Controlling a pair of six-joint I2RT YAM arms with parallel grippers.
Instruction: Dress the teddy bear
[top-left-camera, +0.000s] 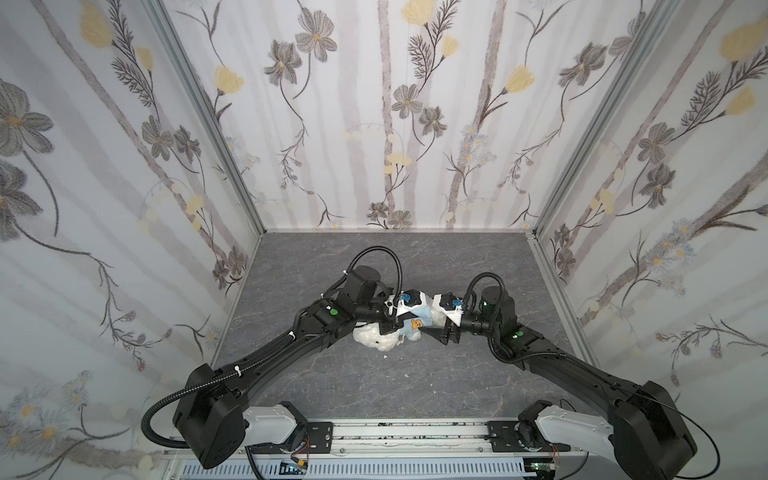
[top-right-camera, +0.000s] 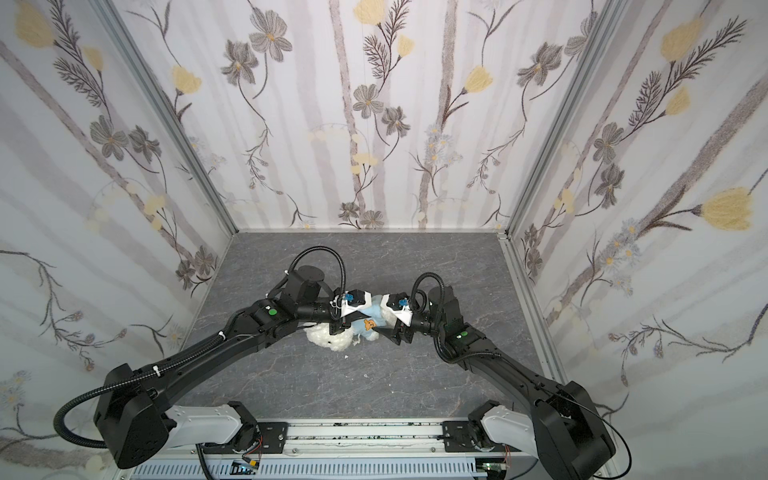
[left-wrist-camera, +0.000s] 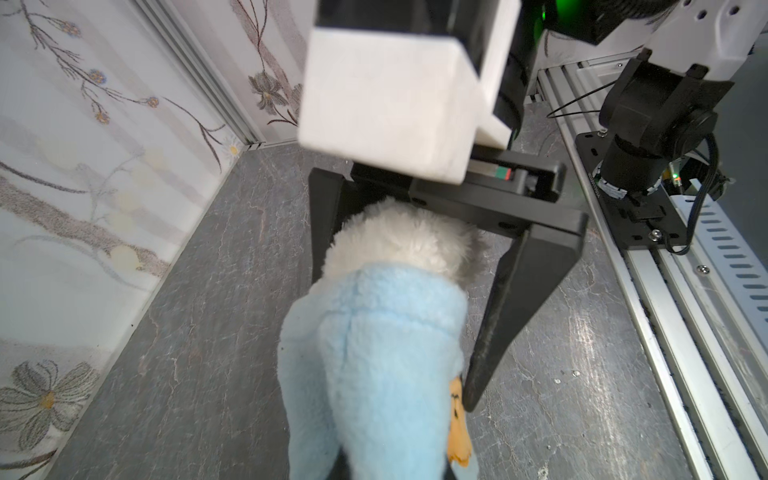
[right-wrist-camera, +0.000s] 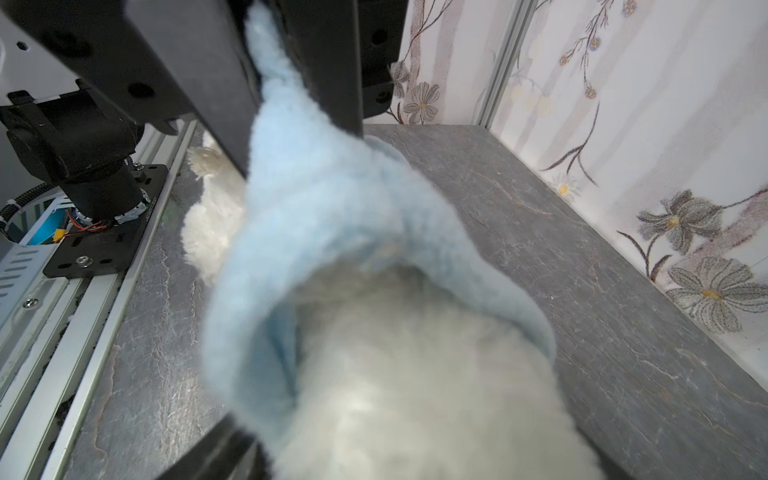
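In both top views you are looking at the left tool (top-left-camera: 388, 329) and right tool (top-left-camera: 440, 334) with the teddy bear (top-left-camera: 376, 336) held up between them above the middle of the table (top-left-camera: 374, 386), in the left wrist view the right tool is standing spread around its white fur, and in the right wrist view the left tool is pinching the blue hoodie (right-wrist-camera: 332, 199)

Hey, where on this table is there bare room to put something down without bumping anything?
Bare table runs along the back wall, and in a wide strip between the teddy bear and the front rail. The middle is crowded: left gripper and right gripper meet at the bear and its hoodie.
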